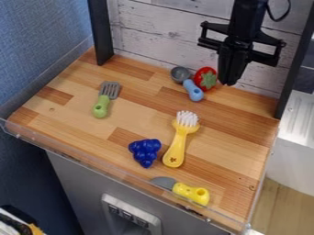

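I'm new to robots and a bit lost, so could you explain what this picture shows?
The black machine is a robot arm, seen by a fixed camera looking down at a slant. Its gripper, a two-fingered hand, is shut and holds nothing that I can see. Nearest it is a red toy fruit, beside a blue-handled scoop. Also on the wooden surface lie a green-handled spatula, yellow brush, blue toy grapes and yellow-handled knife.

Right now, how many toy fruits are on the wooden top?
2: the red strawberry beside the blue-handled spoon, near the gripper, and the blue grapes left of the yellow brush.
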